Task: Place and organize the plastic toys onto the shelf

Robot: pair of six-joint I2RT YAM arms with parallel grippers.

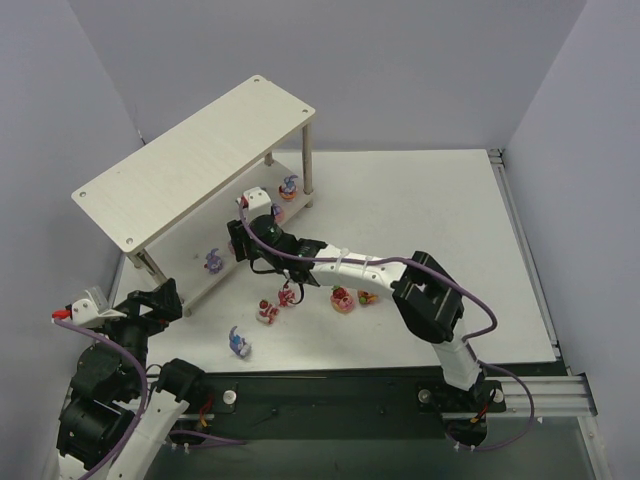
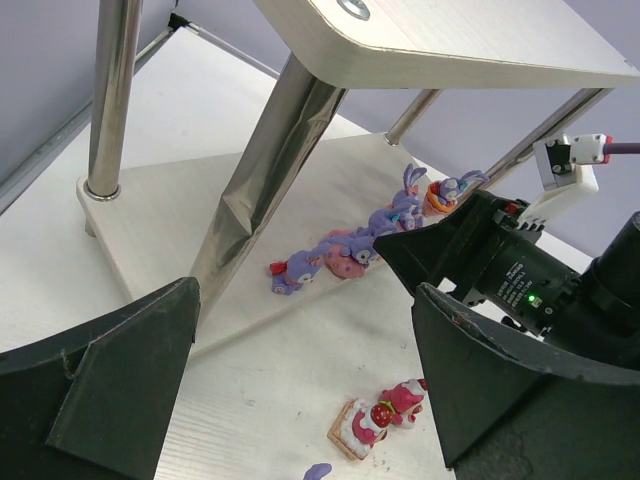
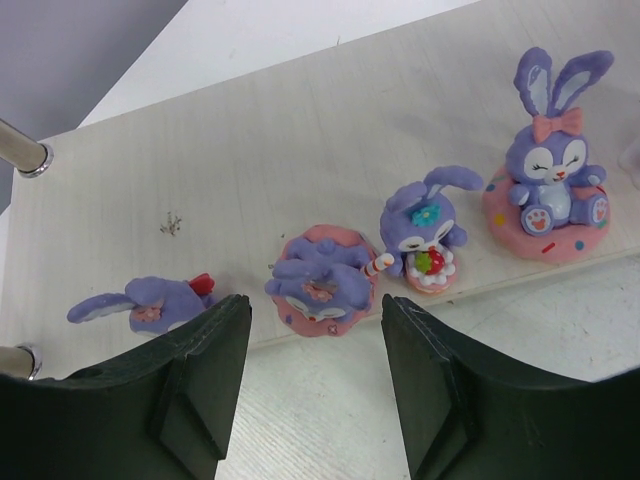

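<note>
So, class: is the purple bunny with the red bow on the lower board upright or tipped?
Tipped: the bunny lies flat on the lower board, ears pointing sideways.

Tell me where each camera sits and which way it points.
Top external: fixed high behind the arm bases, looking down at the white table, the two-tier pale wooden shelf, the left arm and right arm.
Left wrist: on the left arm, low, facing the shelf's lower board; its left gripper frames the bottom.
Right wrist: on the right arm, looking down at that board's front edge; the right gripper shows below.
Shared: both wrist views show the purple plastic bunny figurines on the lower board.
</note>
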